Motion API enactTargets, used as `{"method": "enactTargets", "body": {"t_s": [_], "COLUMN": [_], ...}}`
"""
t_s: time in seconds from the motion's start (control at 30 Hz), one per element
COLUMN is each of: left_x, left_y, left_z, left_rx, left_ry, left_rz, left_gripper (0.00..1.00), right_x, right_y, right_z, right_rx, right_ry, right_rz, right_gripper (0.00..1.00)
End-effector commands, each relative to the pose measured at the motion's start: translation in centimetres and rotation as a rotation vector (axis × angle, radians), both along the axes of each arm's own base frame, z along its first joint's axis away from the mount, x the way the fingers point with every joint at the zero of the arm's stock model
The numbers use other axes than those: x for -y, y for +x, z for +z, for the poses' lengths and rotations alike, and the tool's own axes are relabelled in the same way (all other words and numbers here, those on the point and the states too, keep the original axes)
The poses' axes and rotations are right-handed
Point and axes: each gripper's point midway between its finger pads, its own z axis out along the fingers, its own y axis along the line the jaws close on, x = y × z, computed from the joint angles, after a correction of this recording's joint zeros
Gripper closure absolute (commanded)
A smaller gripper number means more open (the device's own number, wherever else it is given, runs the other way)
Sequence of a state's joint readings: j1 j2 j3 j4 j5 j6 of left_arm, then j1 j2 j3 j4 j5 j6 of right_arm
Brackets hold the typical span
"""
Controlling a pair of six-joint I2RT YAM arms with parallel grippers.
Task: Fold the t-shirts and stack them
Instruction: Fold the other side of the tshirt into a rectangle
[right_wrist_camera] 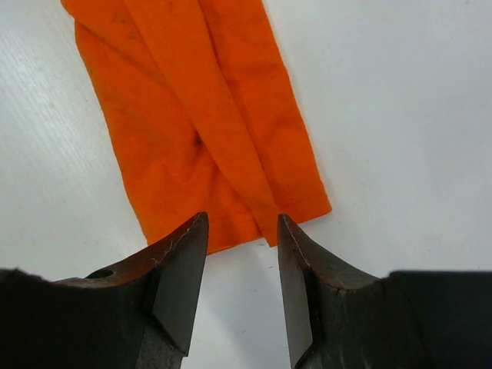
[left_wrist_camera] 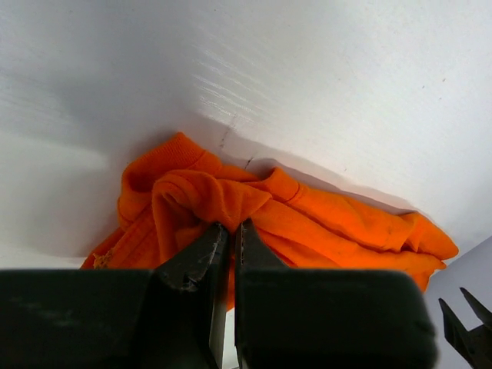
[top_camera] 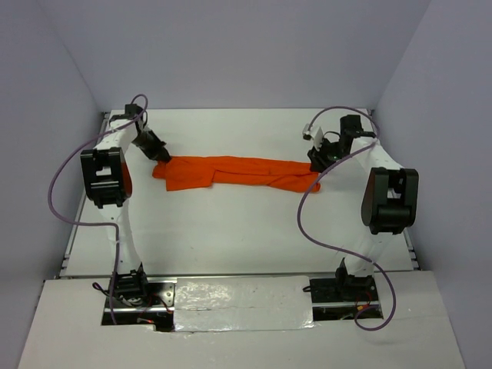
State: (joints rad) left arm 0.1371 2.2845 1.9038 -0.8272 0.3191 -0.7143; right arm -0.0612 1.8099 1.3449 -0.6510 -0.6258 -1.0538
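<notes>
K: White table (top_camera: 254, 231), pale walls on three sides. Starting at the left, what did the left gripper (left_wrist_camera: 231, 229) have?

M: It was clamped on a bunched fold at the left end of the t-shirt (top_camera: 238, 171). The wrist view showed its jaws nipped almost together, with orange cloth caught at the tips and a ribbed edge humped up just behind.

K: And the shirt itself?

M: It lay on the table toward the far side, drawn into a long narrow band running between the two arms. The left end was crumpled and the middle was lapped over lengthwise. The right end was flatter, with its layers crossing.

K: The right end, then?

M: The right gripper (right_wrist_camera: 242, 231) hovered at the hem with its jaws standing apart and nothing between them. The hem edge lay flat on the table just beyond the fingertips.

K: How far along?

M: Partway, by my reading. The shirt looked narrowed lengthwise but loosely, and it was not squared. I judged that smoothing the left bunch and the crosswise folds were both yet to do. I saw only one shirt, so no stack had begun.

K: Containers?

M: None noted. No bin, tray or basket showed in any view, and the cloth rested on bare tabletop.
</notes>
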Motion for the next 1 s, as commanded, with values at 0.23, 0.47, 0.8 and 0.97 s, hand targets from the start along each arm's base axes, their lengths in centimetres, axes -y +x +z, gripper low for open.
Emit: {"method": "enactTargets", "body": {"t_s": [0.23, 0.47, 0.8, 0.97], "left_x": [0.0, 1.4, 1.8, 1.9], "left_y": [1.8, 2.6, 0.5, -3.2], "left_z": [3.8, 10.7, 15.2, 14.2], "left_rx": [0.127, 0.381, 0.521, 0.475], "left_ry": [-0.026, -0.083, -0.057, -0.028], "left_rz": [-0.006, -0.037, -0.065, -0.077], "left_gripper": [0.52, 0.34, 0.38, 0.95], "right_x": [-1.9, -3.2, -4.8, -5.3], "right_y": [-1.2, -0.2, 0.4, -0.1], "right_z": [0.3, 1.2, 1.6, 1.7], "right_rx": [0.053, 0.102, 0.12, 0.112], "right_ry": [-0.041, -0.063, -0.058, -0.032], "right_rz": [0.094, 0.157, 0.205, 0.201], "right_gripper": [0.47, 0.45, 0.45, 0.48]}}
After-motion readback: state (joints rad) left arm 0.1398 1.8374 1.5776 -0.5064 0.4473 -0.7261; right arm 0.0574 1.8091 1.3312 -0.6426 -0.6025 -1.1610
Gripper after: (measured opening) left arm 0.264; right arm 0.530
